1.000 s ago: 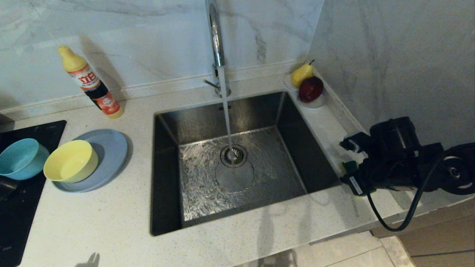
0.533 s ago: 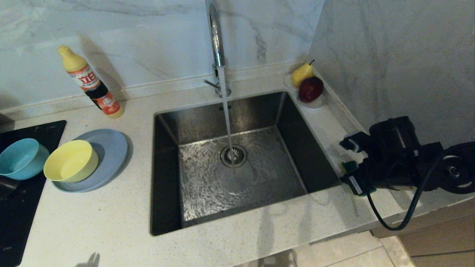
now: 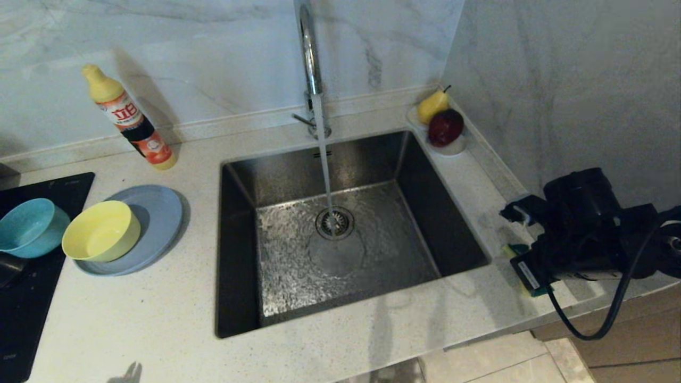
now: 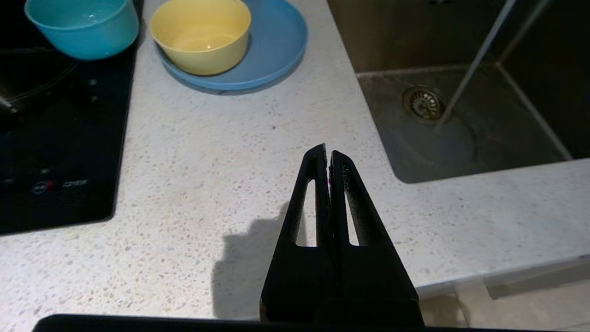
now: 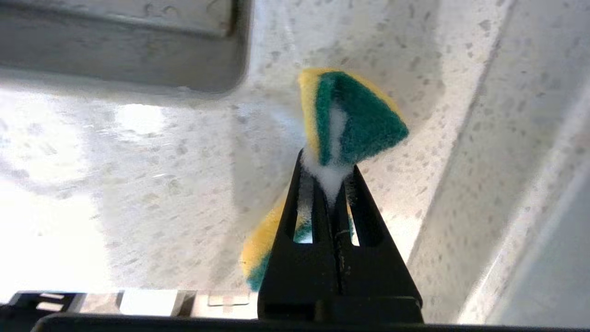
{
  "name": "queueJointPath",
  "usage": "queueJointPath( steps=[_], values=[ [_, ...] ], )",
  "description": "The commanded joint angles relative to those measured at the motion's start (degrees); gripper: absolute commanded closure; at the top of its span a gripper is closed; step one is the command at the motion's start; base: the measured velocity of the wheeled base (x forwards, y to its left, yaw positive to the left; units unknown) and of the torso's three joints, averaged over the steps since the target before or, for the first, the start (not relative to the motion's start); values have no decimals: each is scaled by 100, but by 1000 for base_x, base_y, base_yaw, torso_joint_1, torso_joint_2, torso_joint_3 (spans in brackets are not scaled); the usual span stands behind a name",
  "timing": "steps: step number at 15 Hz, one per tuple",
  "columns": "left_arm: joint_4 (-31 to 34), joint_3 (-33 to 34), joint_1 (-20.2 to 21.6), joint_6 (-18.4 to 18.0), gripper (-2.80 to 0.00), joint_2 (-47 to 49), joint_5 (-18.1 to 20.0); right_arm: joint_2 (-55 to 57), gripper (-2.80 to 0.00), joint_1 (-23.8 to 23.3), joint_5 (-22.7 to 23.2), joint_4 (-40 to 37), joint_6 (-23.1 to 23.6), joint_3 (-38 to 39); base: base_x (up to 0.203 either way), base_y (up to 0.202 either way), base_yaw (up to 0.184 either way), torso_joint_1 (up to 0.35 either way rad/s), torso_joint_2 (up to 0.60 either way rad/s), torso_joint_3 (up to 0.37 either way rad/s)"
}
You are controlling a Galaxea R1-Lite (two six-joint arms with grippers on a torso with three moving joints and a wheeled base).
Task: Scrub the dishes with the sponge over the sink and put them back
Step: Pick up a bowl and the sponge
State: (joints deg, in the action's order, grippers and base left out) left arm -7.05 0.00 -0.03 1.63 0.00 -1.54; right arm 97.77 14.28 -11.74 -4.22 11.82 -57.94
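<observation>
Right wrist view: right claw (image 5: 329, 182) clamped on folded sponge (image 5: 355, 120), tip pointing away.

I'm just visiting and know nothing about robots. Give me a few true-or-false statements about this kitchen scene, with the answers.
1. The right gripper is shut on the sponge. True.
2. The tap is off. False: water streams from it down to the drain of the sink.
3. The yellow bowl sits on the plate. True.
4. The teal bowl is in the sink. False: it stands on the black cooktop, left of the plate.
5. The left gripper holds a dish. False: it is shut on nothing, above the counter.
6. A pear and a dark red fruit sit on a saucer in the back corner right of the sink. True.
</observation>
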Motion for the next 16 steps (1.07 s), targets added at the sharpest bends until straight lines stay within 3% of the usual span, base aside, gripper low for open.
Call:
queueJointPath(
  steps=[1, 13, 14, 16],
  values=[
    [-7, 229, 12, 4, 0, 9, -5, -153, 0, 5, 31, 9, 4, 29, 0, 0, 0, 0, 0, 0],
    [-7, 229, 12, 4, 0, 9, -5, 14, 0, 5, 31, 85, 4, -112, 0, 0, 0, 0, 0, 0],
    [-7, 229, 12, 4, 0, 9, -5, 23, -280, 5, 31, 88, 4, -112, 0, 0, 0, 0, 0, 0],
    [-7, 229, 12, 4, 0, 9, -5, 78, -280, 5, 40, 88, 4, -149, 0, 0, 0, 0, 0, 0]
  ],
)
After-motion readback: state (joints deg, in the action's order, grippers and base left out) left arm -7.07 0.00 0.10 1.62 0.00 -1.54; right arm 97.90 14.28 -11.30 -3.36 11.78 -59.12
